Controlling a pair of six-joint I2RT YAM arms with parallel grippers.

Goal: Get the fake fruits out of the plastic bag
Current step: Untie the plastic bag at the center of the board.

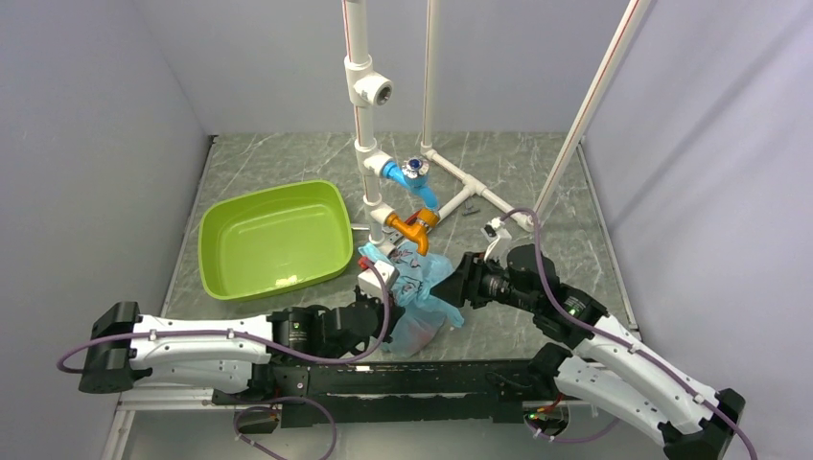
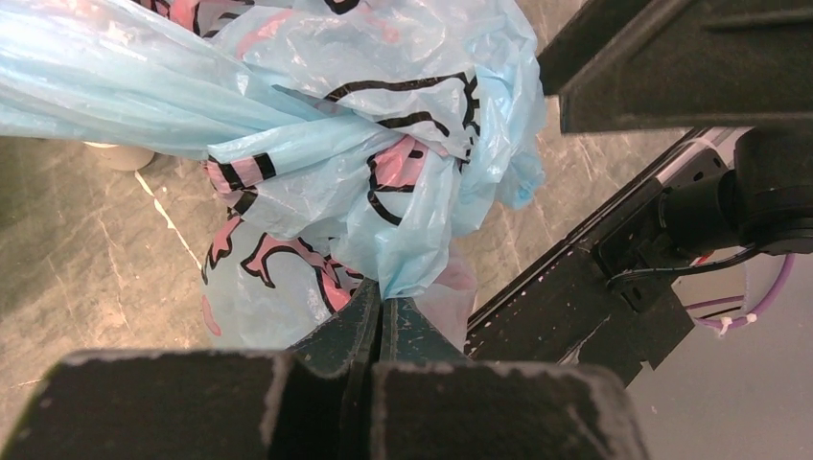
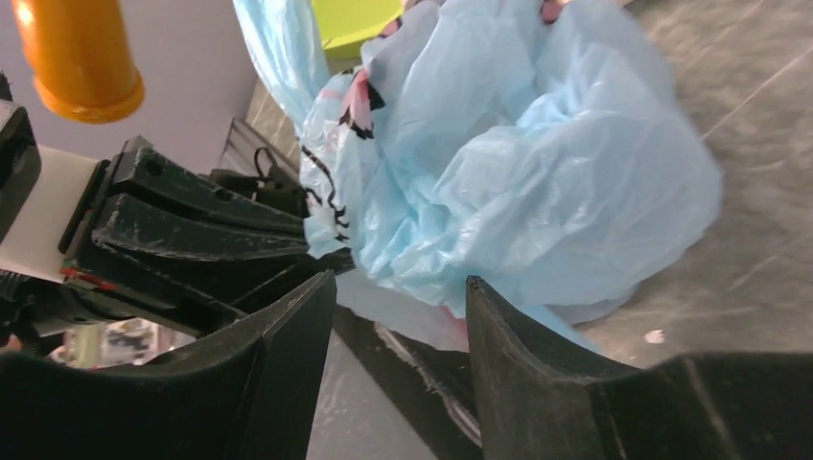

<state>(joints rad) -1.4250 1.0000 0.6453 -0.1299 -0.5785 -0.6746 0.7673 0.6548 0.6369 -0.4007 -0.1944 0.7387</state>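
Left end effector (image 2: 381,305) pinches the plastic bag (image 2: 383,144); right end effector (image 3: 401,292) gapes beside it.

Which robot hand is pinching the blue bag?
The left gripper: it is clamped shut on a fold of the plastic bag. The right gripper is open, just beside the bag.

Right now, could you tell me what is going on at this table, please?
The left gripper is shut on a fold of the light-blue plastic bag, bunched near the front of the table. The right gripper is open, its fingers pointed at the bag from the other side, not closed on it. No fake fruit shows outside the bag yet. The green tub sits to the left.
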